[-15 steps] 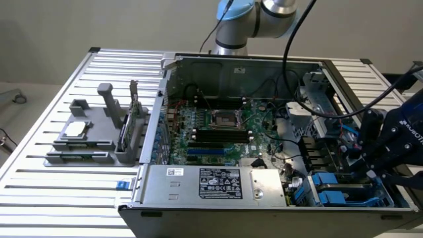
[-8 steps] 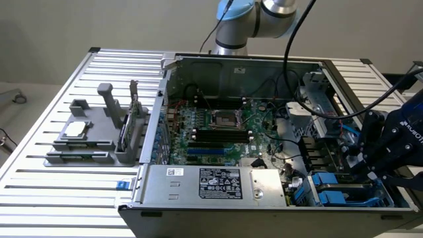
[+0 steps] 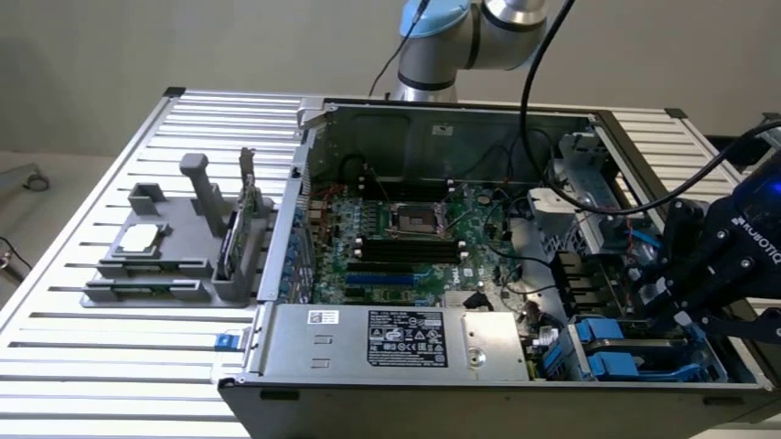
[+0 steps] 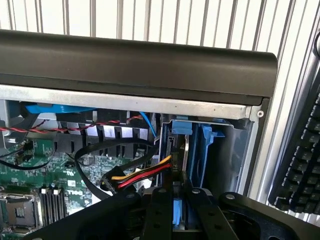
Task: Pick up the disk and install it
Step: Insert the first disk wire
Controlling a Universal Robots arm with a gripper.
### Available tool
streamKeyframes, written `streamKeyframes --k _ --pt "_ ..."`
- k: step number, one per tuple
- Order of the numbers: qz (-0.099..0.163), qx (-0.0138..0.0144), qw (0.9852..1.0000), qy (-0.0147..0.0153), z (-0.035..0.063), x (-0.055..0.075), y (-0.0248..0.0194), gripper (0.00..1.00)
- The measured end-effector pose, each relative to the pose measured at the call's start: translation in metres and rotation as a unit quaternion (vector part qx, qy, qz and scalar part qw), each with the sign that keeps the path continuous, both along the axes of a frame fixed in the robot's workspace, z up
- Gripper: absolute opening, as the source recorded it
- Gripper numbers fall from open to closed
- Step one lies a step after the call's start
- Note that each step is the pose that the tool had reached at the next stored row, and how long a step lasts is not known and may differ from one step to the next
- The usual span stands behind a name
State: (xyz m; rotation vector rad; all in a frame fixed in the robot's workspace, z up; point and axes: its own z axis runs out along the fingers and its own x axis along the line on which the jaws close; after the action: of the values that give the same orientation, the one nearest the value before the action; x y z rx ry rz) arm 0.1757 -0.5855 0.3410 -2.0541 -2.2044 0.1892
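In the exterior view, my black hand (image 3: pixel 668 306), marked ROBOTIQ, hangs over the blue plastic drive bays (image 3: pixel 623 361) at the near corner of the open grey metal computer case (image 3: pixel 403 128), on the exterior view's right.

In the wrist view, my hand (image 4: pixel 178 200) is narrow and pinches the flat disk (image 4: pixel 178 214) by its blue plastic frame. The disk stands on edge and points into the blue plastic cage (image 4: pixel 205 150) just ahead.

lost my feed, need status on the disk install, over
Gripper down at drive bay, shut on blue-edged disk. Disk edge-on between fingers. Wire bundle close beside bay, apparently not blocking.
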Motion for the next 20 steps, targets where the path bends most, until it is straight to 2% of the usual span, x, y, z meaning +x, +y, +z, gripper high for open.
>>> streamKeyframes --k 3,9,11,15,20 --pt "0.000 -0.0014 1.0000 0.0000 -0.0003 -0.0001 0.0010 0.16" --pt "0.000 -0.0099 1.0000 0.0000 -0.0003 -0.0002 0.0015 0.16" --pt "0.000 -0.0118 0.9999 0.0000 -0.0006 -0.0002 0.0019 0.16" --pt "0.000 -0.0125 0.9999 0.0000 -0.0014 -0.0002 0.0039 0.16" --pt "0.000 -0.0128 0.9999 0.0000 -0.0028 -0.0001 0.0045 0.16"
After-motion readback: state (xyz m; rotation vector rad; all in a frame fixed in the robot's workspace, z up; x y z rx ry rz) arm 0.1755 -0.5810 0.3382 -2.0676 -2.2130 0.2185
